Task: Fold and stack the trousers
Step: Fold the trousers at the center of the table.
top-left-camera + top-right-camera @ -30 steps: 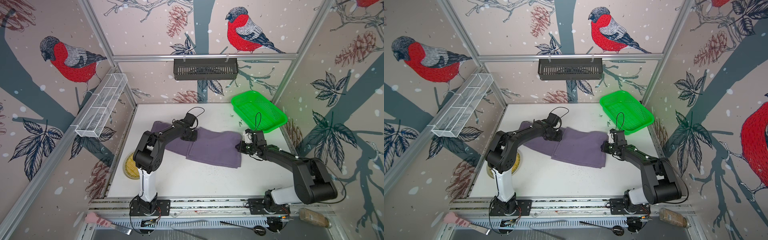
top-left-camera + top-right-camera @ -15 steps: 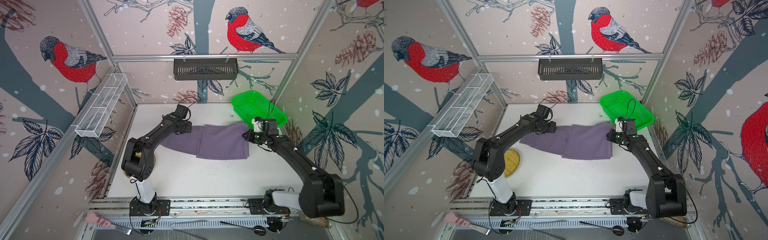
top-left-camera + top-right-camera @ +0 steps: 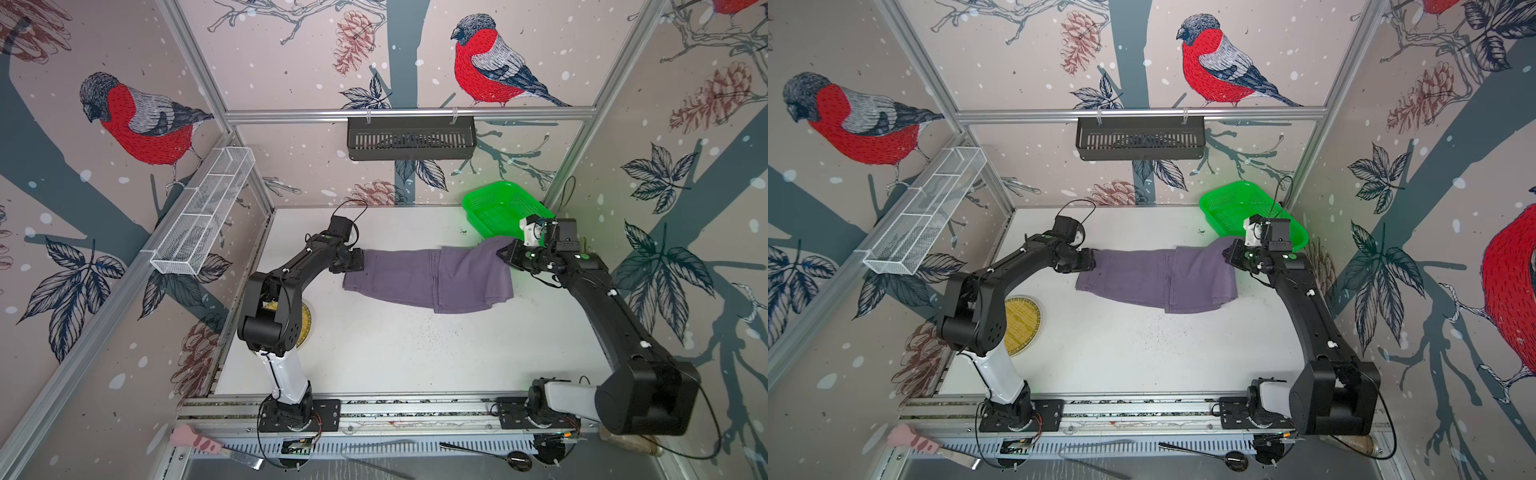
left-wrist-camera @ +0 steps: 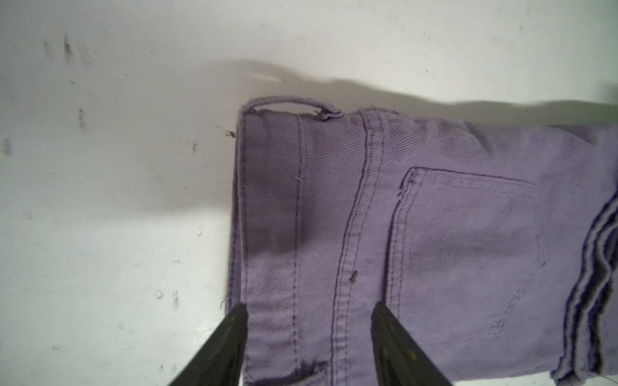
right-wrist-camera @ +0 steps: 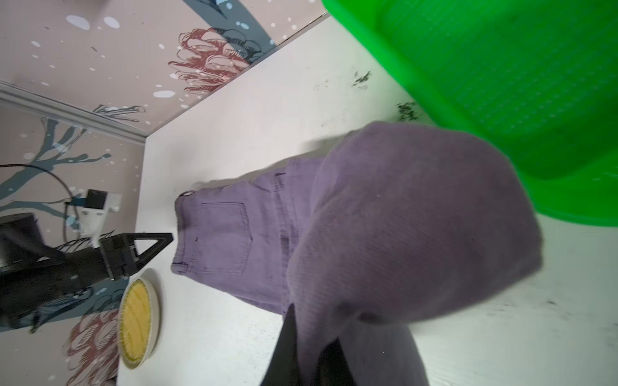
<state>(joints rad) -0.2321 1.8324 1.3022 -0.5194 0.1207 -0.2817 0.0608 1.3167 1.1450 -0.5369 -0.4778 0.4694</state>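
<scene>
Trousers (image 3: 428,276) are pinched at their folded leg end by the right gripper (image 5: 311,331), which holds that end raised just beside the green basket (image 3: 478,208). The left gripper (image 4: 310,304) has spread its jaws over the waistband and looks to have let go. Over the last second the right arm slid the cloth back and rightward across the table (image 3: 395,353). I reckon the next fold is being lined up. No label or writing is readable.

Trousers (image 5: 401,234) bulge ahead of the right fingers (image 5: 284,361), green basket (image 3: 494,208) close beside; bare table (image 3: 395,353) opens wide beside the left fingers (image 4: 227,344), yellow plate (image 3: 1021,324) well apart
</scene>
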